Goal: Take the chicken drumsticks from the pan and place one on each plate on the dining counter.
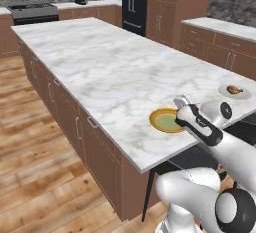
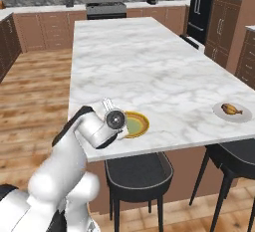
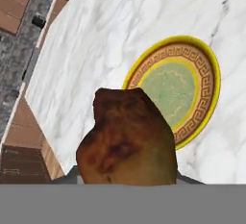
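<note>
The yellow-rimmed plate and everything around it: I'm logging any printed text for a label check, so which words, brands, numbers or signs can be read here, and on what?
None: no readable text in any view.
Round yellow-rimmed plate: its brown band bears a Greek-key pattern, ornament, not letters.
Pale white-grey round plate carrying a small brown roasted drumstick: unmarked.
White grey-veined marble dining counter: veining only.
Black range and black refrigerator: too far to show any labels.

My drumstick [image 3: 126,139] hides my fingertips and the yellow plate's [image 3: 204,64] near rim. My arm covers that plate's side by the counter [image 1: 100,67] edge.
</note>
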